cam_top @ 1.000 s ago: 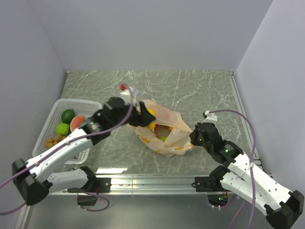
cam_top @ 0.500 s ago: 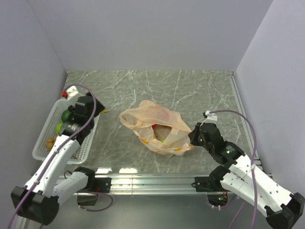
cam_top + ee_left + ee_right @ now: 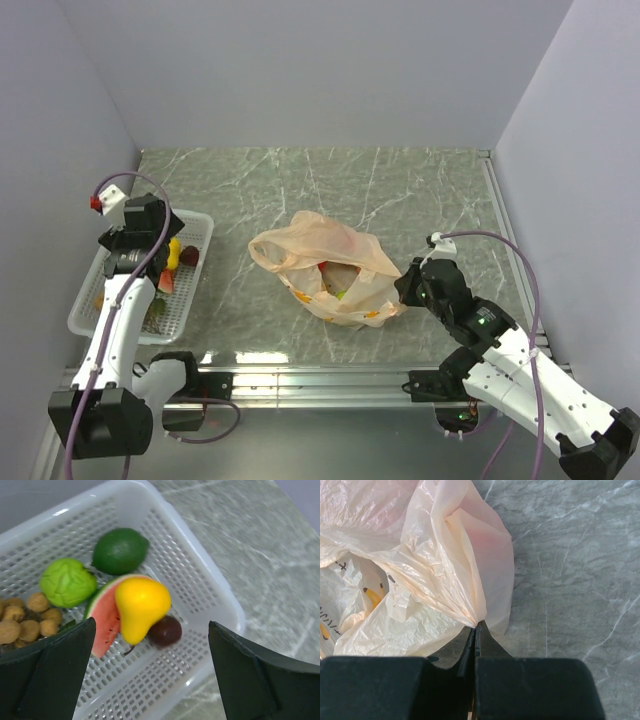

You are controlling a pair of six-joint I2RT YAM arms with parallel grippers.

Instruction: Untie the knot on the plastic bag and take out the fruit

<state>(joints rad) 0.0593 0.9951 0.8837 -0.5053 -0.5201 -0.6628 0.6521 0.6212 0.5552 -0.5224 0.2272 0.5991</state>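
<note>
Left hand spread above basket

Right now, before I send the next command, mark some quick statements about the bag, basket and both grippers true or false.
1. The right gripper is shut on a pinch of the plastic bag. True.
2. The left gripper is shut on a yellow fruit. False: it is open above the white basket, and the yellow fruit lies in the basket.
3. The bag is tied shut. False: its mouth gapes open in the top view, with fruit showing inside.
4. A watermelon slice lies in the basket beside the yellow fruit. True.
5. The basket holds no green fruit. False: a dark green fruit and a lighter green one lie in it.
</note>
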